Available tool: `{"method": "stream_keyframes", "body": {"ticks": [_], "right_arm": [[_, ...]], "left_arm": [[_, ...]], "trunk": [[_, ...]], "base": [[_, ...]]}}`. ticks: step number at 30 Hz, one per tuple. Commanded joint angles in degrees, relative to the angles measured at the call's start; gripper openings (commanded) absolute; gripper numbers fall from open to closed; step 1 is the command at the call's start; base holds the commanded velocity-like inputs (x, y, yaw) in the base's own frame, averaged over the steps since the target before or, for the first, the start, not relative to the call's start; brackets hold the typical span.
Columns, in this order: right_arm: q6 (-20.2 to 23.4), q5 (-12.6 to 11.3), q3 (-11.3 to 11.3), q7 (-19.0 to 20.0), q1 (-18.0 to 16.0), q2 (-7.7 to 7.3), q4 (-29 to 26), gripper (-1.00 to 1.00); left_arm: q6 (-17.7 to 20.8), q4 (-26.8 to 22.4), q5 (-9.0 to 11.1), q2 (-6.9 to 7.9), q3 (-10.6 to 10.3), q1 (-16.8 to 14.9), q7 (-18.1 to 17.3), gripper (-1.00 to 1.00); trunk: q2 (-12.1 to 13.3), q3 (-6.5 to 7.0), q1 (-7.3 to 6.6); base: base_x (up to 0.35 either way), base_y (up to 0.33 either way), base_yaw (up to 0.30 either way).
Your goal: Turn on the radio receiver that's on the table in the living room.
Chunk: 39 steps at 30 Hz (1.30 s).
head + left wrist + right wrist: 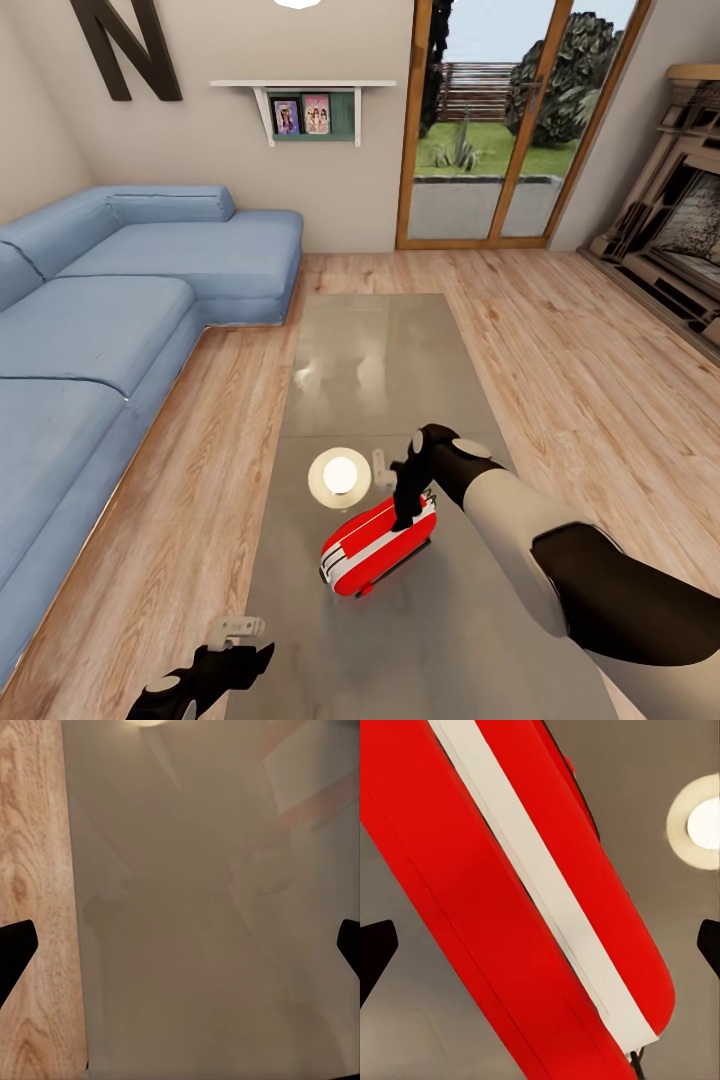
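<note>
One arm does the work at this moment: the right gripper (pixel 408 505) hangs directly over the radio (pixel 378 548), which lies on its side near the front of the worktop (pixel 400 350), just beside a round lamp reflection (pixel 339 475) in the glossy surface. In the right wrist view the radio (pixel 510 907) runs diagonally across the frame, red shell with a white band (pixel 540 892) along its middle, and the two dark fingertips (pixel 375 952) sit at opposite edges, so the jaws are spread wide with the body between them rather than pinched. In the head view the gripper appears to touch or nearly touch the upper face of the radio; actual contact cannot be confirmed. The step in hand is judged to be picking up the radio. No button is plainly visible, and the grasp should be a short, straight descent around the body, with light force, since a box lying on a slick surface may slide or roll. The left gripper (pixel 235 650) rests low at the near left edge of the worktop (pixel 210 945), jaws spread, holding nothing, and should remain parked there.
</note>
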Motion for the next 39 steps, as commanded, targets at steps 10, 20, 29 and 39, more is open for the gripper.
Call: {"method": "stream_keyframes", "body": {"ticks": [10, 20, 29, 39], "right_arm": [[-0.92, 0.00, -0.07, -1.70, 0.00, 0.00, 0.58, 1.00], [-0.95, 0.00, -0.22, -3.50, 0.01, 0.00, 1.00, 1.00], [-1.57, 0.00, -0.18, -7.70, 0.01, 0.00, 4.77, 1.00], [-1.78, -0.05, -0.20, -8.11, 0.01, 0.00, 5.01, 1.00]], "left_arm": [[0.00, 0.05, 0.20, 0.00, 0.00, 0.00, -0.08, 1.00], [0.00, 0.05, 0.21, 0.04, 0.00, 0.00, -0.09, 1.00], [0.00, 0.05, 0.21, 0.07, 0.00, 0.00, -0.09, 1.00], [0.00, 0.05, 0.21, 0.07, 0.00, 0.00, -0.09, 1.00]], "trunk": [[0.00, 0.00, 0.00], [0.00, 0.00, 0.00], [0.00, 0.00, 0.00], [0.00, 0.00, 0.00]], "base": [[0.000, 0.000, 0.000], [0.000, 0.000, 0.000], [0.000, 0.000, 0.000], [0.000, 0.000, 0.000]]}}
